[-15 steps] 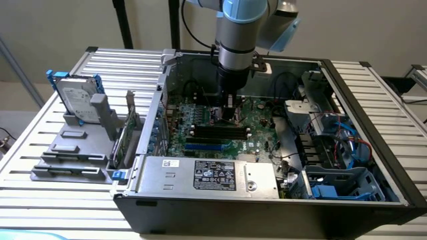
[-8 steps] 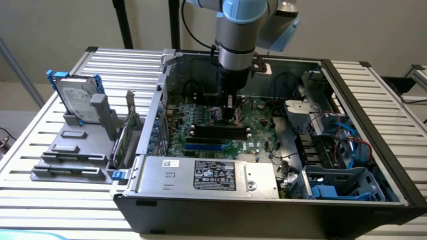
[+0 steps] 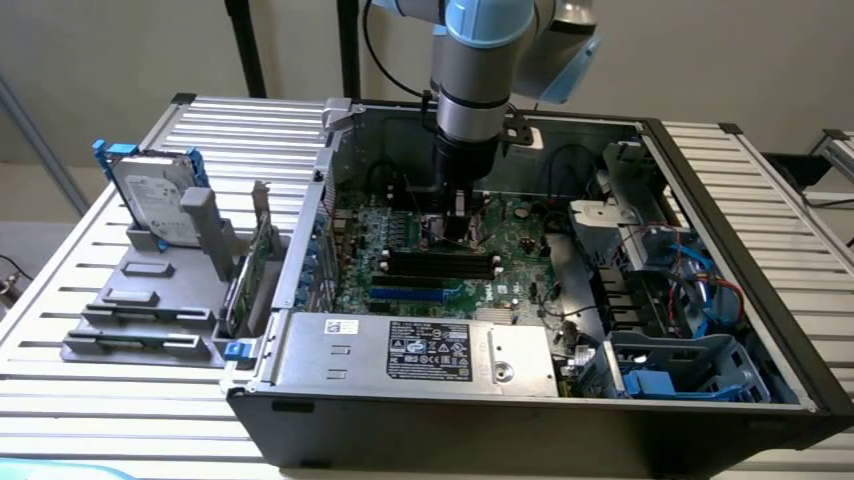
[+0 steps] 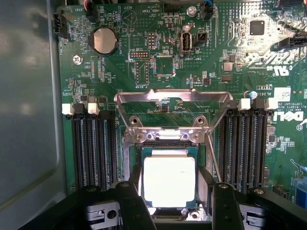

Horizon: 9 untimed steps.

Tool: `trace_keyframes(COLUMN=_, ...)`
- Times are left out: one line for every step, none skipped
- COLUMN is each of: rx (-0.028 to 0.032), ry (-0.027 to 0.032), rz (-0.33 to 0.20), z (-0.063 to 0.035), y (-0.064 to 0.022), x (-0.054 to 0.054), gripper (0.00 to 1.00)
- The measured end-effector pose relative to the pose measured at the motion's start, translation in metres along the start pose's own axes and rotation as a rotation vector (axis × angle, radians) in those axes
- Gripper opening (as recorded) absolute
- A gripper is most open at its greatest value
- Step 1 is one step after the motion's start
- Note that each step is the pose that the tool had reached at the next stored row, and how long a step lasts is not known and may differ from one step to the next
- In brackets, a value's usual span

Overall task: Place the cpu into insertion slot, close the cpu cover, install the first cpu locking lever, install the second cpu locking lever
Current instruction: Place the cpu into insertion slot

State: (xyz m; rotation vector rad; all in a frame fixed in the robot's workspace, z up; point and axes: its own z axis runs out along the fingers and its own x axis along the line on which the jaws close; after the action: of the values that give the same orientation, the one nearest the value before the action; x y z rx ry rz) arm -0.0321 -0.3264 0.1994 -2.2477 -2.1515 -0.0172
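Observation:
The cpu (image 4: 169, 179), a square chip with a bright silver top, lies flat inside the insertion slot (image 4: 165, 143). My gripper (image 4: 175, 201) is open, with one black finger (image 4: 132, 196) close beside one edge of the chip and the other finger (image 4: 223, 201) a little clear of the opposite edge. The cpu cover (image 4: 165, 98), a silver metal frame, is swung up and away from the chip. A thin wire lever (image 4: 214, 160) runs along one side of the socket. In the exterior view my gripper (image 3: 461, 228) reaches low over the green motherboard (image 3: 514, 240) inside the case.
Black memory slots (image 4: 93, 148) (image 4: 244, 148) flank the socket on both sides. A coin battery (image 4: 104, 40) sits further up the board. The power supply (image 3: 420, 350) lies at the case front, blue drive cages (image 3: 694, 370) at the exterior view's right, a hard drive (image 3: 154, 195) outside on the left.

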Motion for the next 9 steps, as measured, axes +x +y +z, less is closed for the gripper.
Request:
trace_keyframes(rx=0.0, ry=0.0001, rz=0.0, z=0.0001, y=0.0, x=0.0001, gripper=0.55)
trace_keyframes(rx=-0.0001, ry=0.0003, rz=0.0, z=0.0003, y=0.0, x=0.0002, gripper=0.55)
trace_keyframes(rx=-0.0001, ry=0.0003, rz=0.0, z=0.0004, y=0.0, x=0.0004, gripper=0.55)
trace_keyframes(rx=-0.0001, ry=0.0004, rz=0.0, z=0.0005, y=-0.0001, x=0.0006, gripper=0.55)
trace_keyframes(rx=-0.0001, ry=0.0003, rz=0.0, z=0.0006, y=-0.0001, x=0.0007, gripper=0.55)
trace_keyframes(rx=-0.0001, ry=0.0002, rz=0.0, z=0.0006, y=-0.0001, x=0.0008, gripper=0.55)
trace_keyframes(rx=0.0, ry=0.0001, rz=0.0, z=0.0007, y=-0.0001, x=0.0009, gripper=0.55)
trace_keyframes(rx=-0.0001, ry=0.0002, rz=0.0, z=0.0008, y=-0.0001, x=0.001, gripper=0.55)
trace_keyframes(rx=-0.0001, ry=0.0001, rz=0.0, z=0.0009, y=-0.0001, x=0.0012, gripper=0.55)
